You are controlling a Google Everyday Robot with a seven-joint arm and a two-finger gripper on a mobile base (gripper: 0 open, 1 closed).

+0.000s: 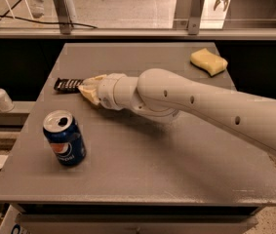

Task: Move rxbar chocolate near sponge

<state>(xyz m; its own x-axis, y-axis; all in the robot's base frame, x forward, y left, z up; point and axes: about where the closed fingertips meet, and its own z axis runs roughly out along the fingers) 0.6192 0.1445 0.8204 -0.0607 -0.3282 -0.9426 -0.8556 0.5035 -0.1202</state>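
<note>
The rxbar chocolate [68, 85], a flat black bar with white lettering, lies at the table's left edge. My gripper [86, 87] reaches in from the right at table height. Its cream fingers [89, 96] are nearly closed, one on the far side and one on the near side of the bar's right end. I cannot tell whether they touch the bar. The pale yellow sponge [208, 61] lies at the far right corner of the table, well away from the gripper.
A blue Pepsi can [64, 138] stands upright at the front left of the grey table [152, 179], close below the gripper. A soap bottle [0, 96] stands on a ledge left of the table. A rail runs behind the table.
</note>
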